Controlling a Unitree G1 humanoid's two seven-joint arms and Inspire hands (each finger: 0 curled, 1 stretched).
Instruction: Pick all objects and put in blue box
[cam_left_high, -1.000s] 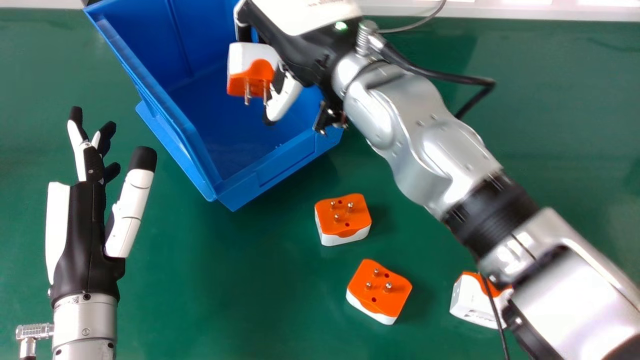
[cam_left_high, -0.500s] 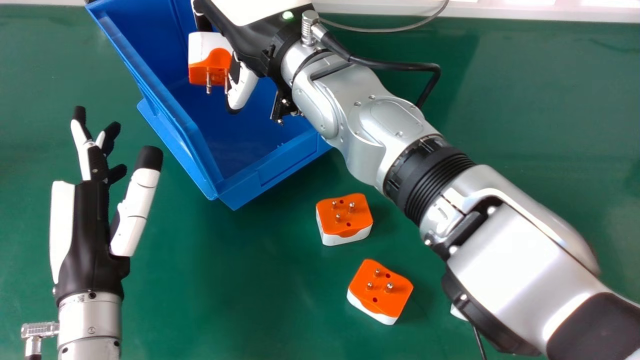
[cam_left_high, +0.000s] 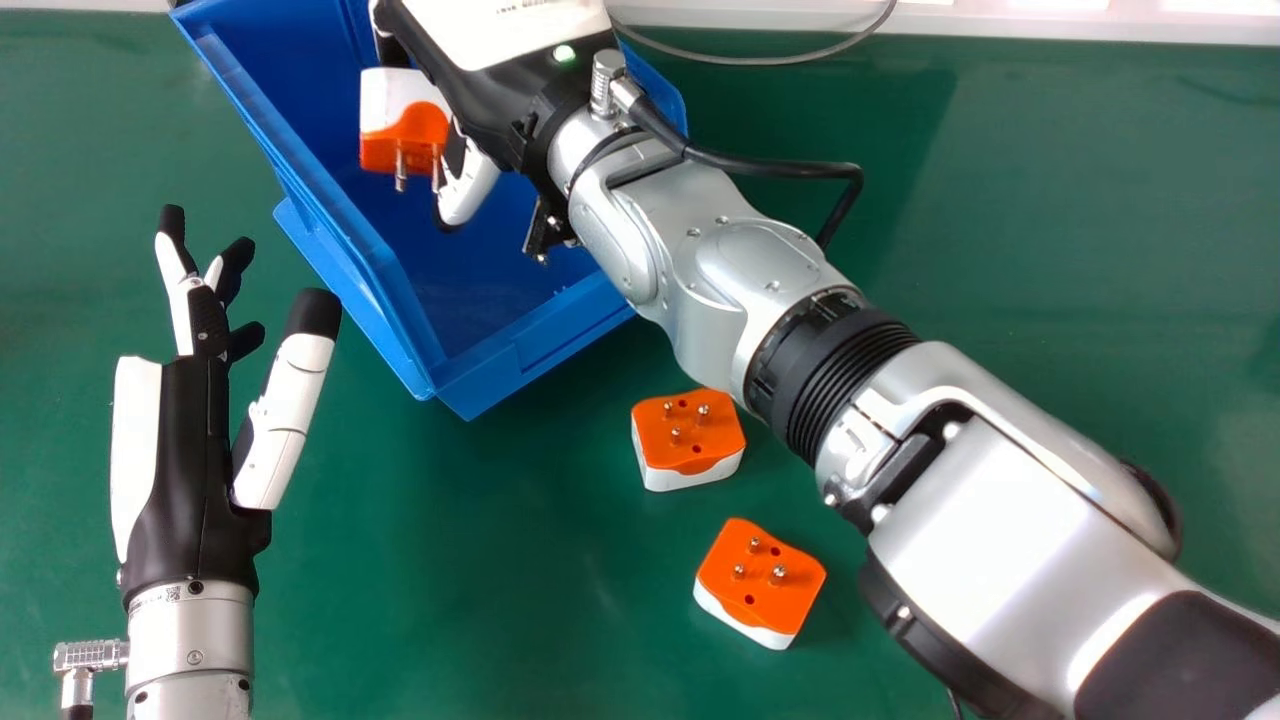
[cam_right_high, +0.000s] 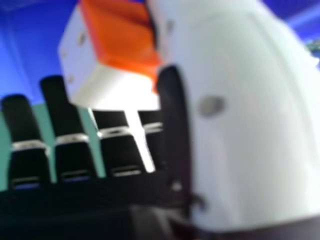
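Silver forearm (cam_left_high: 690, 270) aslant, right robot hand (cam_left_high: 490, 90) over blue box (cam_left_high: 335, 215), orange-and-white adapter (cam_left_high: 412, 128) in its pinch.

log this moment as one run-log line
right hand: holding orange-white adapter over blue box | left hand: open, idle | three adapters on table

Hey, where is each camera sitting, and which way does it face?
Head view: on the robot's head, looking forward and down at the work; the left hand, right hand and right arm show.
Right hand view: at that hand, facing the orange-and-white adapter it holds; its fingers and thumb show.
Both share the right hand, adapter and blue box.
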